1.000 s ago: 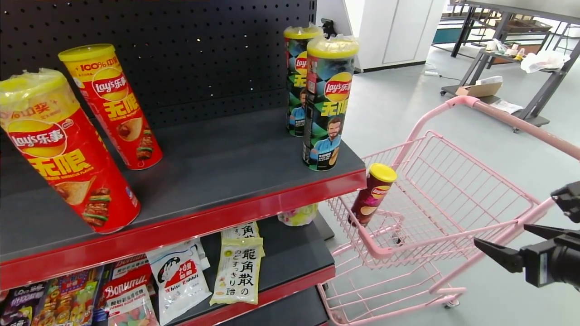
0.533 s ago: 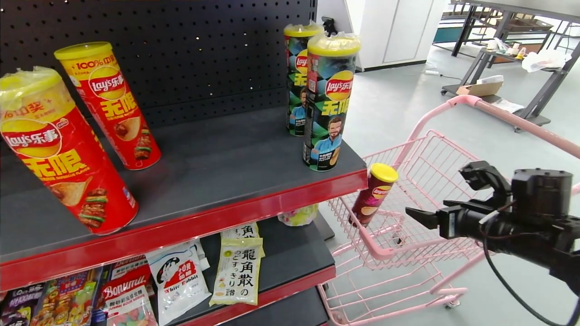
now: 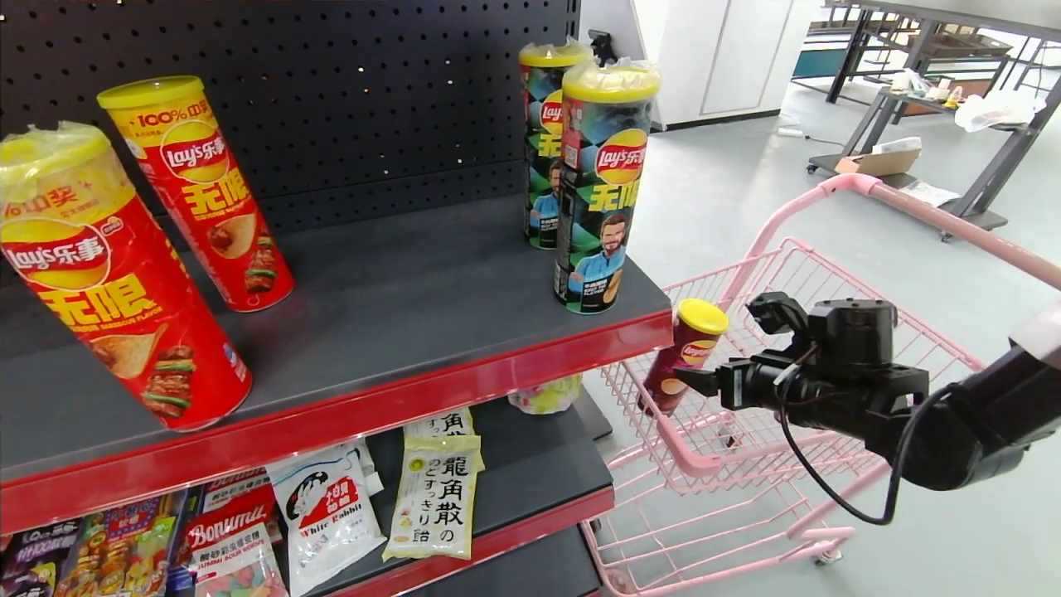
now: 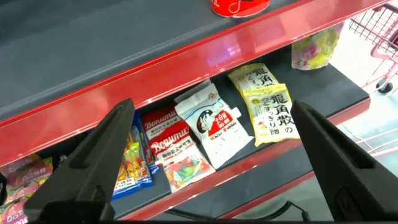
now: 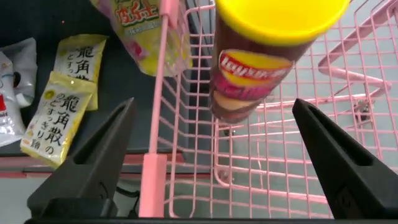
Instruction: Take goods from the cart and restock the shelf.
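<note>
The dark grey metal shelf with the red front lip takes up the left of the head view. Its top board is bare in the middle, which I judge is where stock is wanted. The pink wire cart stands at the right, its near corner close beside the shelf end. Two tall red crisp tubes stand at the far left of the board, and two green-and-black tubes stand at its right corner. Flat snack bags lie on the lower board.

The small maroon crisp tube with a yellow lid leans lid-up in the cart corner nearest the shelf, so it can be taken from the side. My right hand, at centre right, is level with it and spread wide, with the tube in line with the gap. The fingers have not yet reached its sides. My left hand hangs wide and empty before the lower board.

The cart's pink rim and wire wall crowd the tube. On the lift, the red lip and the green-and-black tubes stand to its left.
</note>
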You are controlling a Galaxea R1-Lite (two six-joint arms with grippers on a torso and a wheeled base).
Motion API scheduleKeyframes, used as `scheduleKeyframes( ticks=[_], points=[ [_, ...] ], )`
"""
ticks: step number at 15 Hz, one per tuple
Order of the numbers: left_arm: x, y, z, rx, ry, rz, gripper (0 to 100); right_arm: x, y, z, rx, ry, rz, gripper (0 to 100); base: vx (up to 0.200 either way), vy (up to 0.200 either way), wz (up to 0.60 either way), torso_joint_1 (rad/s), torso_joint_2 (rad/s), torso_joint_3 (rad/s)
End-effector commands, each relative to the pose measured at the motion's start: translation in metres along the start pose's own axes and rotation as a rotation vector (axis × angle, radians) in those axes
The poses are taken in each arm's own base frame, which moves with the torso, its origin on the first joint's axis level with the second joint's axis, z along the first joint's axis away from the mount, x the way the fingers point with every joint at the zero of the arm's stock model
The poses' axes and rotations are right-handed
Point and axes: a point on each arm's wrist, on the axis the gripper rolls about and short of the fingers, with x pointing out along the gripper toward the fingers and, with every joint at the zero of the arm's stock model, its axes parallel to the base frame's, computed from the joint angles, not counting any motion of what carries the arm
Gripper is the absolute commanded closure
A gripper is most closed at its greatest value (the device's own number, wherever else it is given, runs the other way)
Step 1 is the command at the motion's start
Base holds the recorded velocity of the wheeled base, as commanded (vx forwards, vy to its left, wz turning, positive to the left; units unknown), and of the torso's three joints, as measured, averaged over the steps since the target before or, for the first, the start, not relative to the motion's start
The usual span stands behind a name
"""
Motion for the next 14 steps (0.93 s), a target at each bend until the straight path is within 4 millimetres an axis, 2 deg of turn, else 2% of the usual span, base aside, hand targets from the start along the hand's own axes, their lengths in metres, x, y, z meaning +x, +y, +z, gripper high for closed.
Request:
scheduleKeyframes(
  ticks=[1, 4, 6, 10, 14],
  points=[
    [0.000, 0.000, 0.000, 0.000, 0.003, 0.001, 0, 0.022, -0.009, -0.003, 0.007, 0.005, -0.012, 0, 0.000, 0.000, 0.00, 0.000, 0.00, 0.000],
    [0.000, 0.000, 0.001, 0.000, 0.004, 0.002, 0, 0.044, -0.018, 0.004, 0.008, -0.025, -0.022, 0, 0.000, 0.000, 0.00, 0.000, 0.00, 0.000],
    [0.001, 0.000, 0.002, 0.001, 0.007, 0.002, 0, 0.050, -0.021, 0.006, 0.011, -0.037, -0.016, 0, 0.000, 0.000, 0.00, 0.000, 0.00, 0.000],
    [0.001, 0.000, 0.003, 0.001, 0.011, 0.009, 0, 0.058, -0.028, -0.001, 0.026, -0.028, -0.007, 0, 0.000, 0.000, 0.00, 0.000, 0.00, 0.000],
    [0.002, 0.000, 0.001, 0.003, 0.020, 0.008, 0, 0.076, -0.032, -0.004, 0.040, -0.057, 0.000, 0, 0.000, 0.000, 0.00, 0.000, 0.00, 0.000]
  ],
)
